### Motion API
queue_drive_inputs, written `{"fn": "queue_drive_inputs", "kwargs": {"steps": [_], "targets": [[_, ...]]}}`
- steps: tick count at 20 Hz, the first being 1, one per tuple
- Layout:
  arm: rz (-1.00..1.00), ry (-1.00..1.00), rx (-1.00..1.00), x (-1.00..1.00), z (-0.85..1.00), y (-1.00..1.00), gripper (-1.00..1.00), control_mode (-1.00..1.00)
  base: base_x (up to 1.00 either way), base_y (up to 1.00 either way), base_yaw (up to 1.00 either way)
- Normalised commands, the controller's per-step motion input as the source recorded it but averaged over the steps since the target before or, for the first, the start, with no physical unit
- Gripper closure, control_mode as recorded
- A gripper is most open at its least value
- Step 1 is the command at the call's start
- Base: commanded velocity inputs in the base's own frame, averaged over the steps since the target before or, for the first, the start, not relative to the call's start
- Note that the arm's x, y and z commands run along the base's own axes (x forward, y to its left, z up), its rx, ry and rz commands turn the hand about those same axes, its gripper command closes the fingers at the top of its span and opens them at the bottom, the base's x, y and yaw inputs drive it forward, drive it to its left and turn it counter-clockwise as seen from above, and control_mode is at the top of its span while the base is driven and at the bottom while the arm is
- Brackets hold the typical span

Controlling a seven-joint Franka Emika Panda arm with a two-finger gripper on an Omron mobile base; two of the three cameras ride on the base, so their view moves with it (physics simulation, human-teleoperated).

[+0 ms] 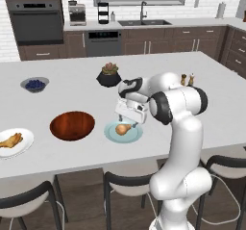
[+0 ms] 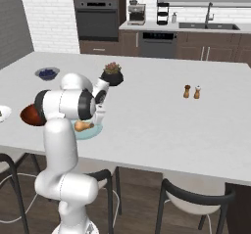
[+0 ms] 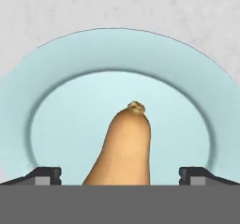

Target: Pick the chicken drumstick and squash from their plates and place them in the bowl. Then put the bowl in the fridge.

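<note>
The pale tan squash (image 3: 123,145) lies on the blue-green plate (image 3: 70,59) near the island's front edge. My gripper (image 3: 121,175) is open and just above it, one finger tip on each side of its narrow end, not touching. From the left base view the gripper (image 1: 129,120) hangs over the squash (image 1: 124,128) on its plate (image 1: 111,133). To the left sit the dark wooden bowl (image 1: 72,125) and a white plate (image 1: 25,145) holding the chicken drumstick (image 1: 10,140). A tall grey slab (image 2: 12,22) at far left may be the fridge; I cannot tell.
A black plant pot (image 1: 109,76) and a grey bowl of blue berries (image 1: 34,84) stand farther back on the island. Two small shakers (image 2: 191,91) are at the right. Dark chairs (image 1: 122,188) line the near edge. The wall oven (image 1: 36,19) and sink counter are behind.
</note>
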Motion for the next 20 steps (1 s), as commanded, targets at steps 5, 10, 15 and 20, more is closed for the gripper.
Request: {"fn": "queue_drive_inputs", "kwargs": {"steps": [5, 10, 15, 20], "targets": [[-0.01, 0.01, 0.04, 0.04, -0.39, 0.01, -1.0, -1.0, 0.0, 0.0, 0.0], [-0.02, 0.02, 0.02, 0.11, -0.41, 0.1, -1.0, -1.0, 0.0, 0.0, 0.0], [-0.04, 0.02, 0.03, 0.0, -0.42, 0.1, 1.0, -1.0, 0.0, 0.0, 0.0], [-0.05, 0.06, 0.01, 0.0, -0.21, 0.1, 1.0, -1.0, 0.0, 0.0, 0.0]]}}
